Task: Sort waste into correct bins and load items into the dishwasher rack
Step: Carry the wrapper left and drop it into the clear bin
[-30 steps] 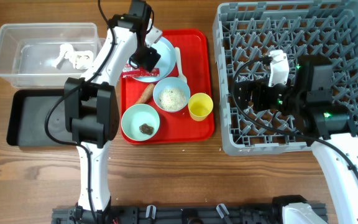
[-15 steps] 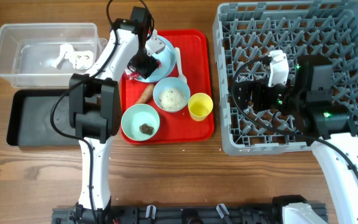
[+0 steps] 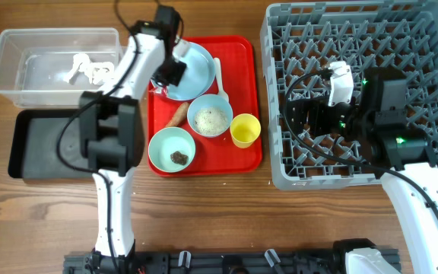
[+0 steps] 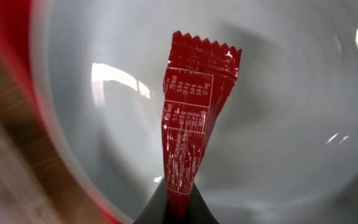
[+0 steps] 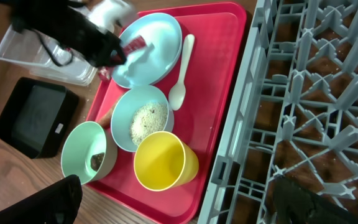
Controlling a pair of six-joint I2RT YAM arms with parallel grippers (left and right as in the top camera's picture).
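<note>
The red wrapper [image 4: 194, 118] is pinched by one tip in the closed left gripper [image 4: 176, 208] over the pale blue plate [image 4: 291, 124], and could be shaken loose and dropped if swung quickly.

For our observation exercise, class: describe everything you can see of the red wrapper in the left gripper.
The red wrapper is a thin, glossy, foil-like strip with a zigzag-cut far end and a panel of small white print. It is creased lengthwise and narrows toward the left gripper, which pinches its near end. It extends over the pale blue plate; whether its far end touches the plate cannot be told.
</note>
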